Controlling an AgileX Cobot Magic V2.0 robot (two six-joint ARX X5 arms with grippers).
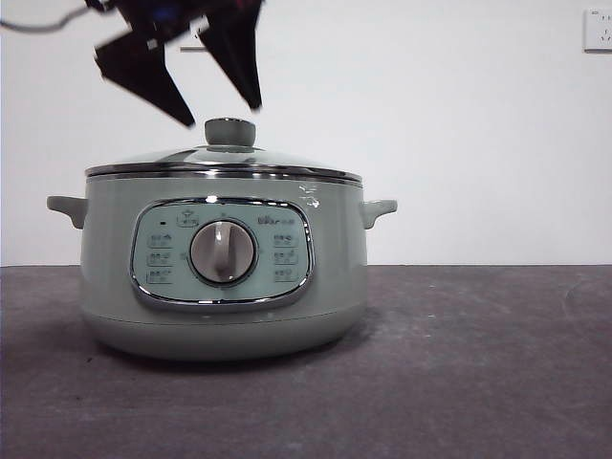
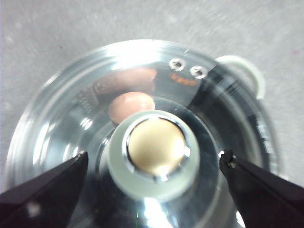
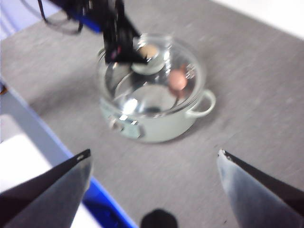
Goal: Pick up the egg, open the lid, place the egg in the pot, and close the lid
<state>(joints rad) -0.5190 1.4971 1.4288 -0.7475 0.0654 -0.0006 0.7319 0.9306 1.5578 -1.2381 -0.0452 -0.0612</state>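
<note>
- I see the sage-green pot [image 1: 225, 287] standing on the grey bench [image 1: 478, 363], its control panel and central dial facing the front camera.
- The glass lid [image 1: 225, 161] sits closed on the pot's rim, with its round knob [image 1: 230, 131] upright at the centre.
- Through the glass, from my left wrist camera, the brown-orange egg [image 2: 131, 106] lies inside the pot, just beside the knob as seen from above.
- My left end effector [image 2: 154, 164] hangs directly over the lid, jaws spread wide, one on each side of the knob and touching neither it nor the glass.
- In the front view that same end effector [image 1: 220, 100] shows as two dark jaws coming down from the top edge, tips just above and beside the knob.
- My right end effector [image 3: 154, 159] waits well apart from the pot, high over the bench, jaws open and holding nothing.
- A white wall socket [image 1: 598, 29] is on the wall at the upper right.
</note>
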